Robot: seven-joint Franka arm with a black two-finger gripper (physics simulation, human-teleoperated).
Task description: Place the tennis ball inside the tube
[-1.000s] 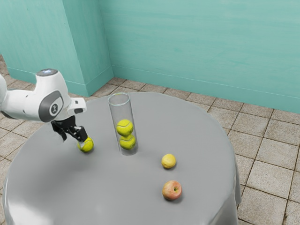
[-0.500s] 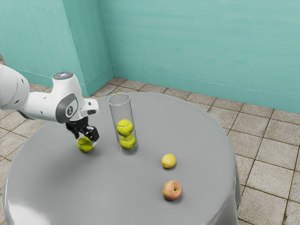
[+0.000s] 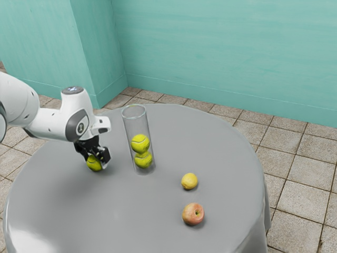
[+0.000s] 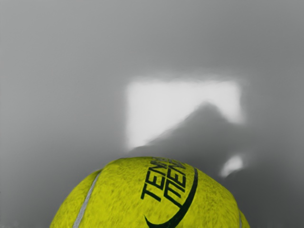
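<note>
In the exterior view my gripper (image 3: 93,155) is low over the table at the exterior view's left, its fingers open and standing around the loose tennis ball (image 3: 93,164). The ball's lower part shows beneath them, down at the table. In the wrist view the same yellow-green ball (image 4: 152,199) is large and close under my hand, with dark lettering. A tall clear tube (image 3: 128,129) stands upright just beyond the gripper, toward the exterior view's right. It holds two tennis balls, an upper one (image 3: 140,143) resting on a lower one (image 3: 143,160).
A yellow lemon (image 3: 189,181) and a red-yellow apple (image 3: 193,214) lie on the round grey table (image 3: 126,216), toward the exterior view's right and nearer its camera than the tube. The tube's open rim (image 3: 134,111) stands above the height of my fingers.
My hand has shifted toward the exterior view's right and come down, so the fingers now reach around the loose ball. The balls in the tube and the fruit have stayed put.
</note>
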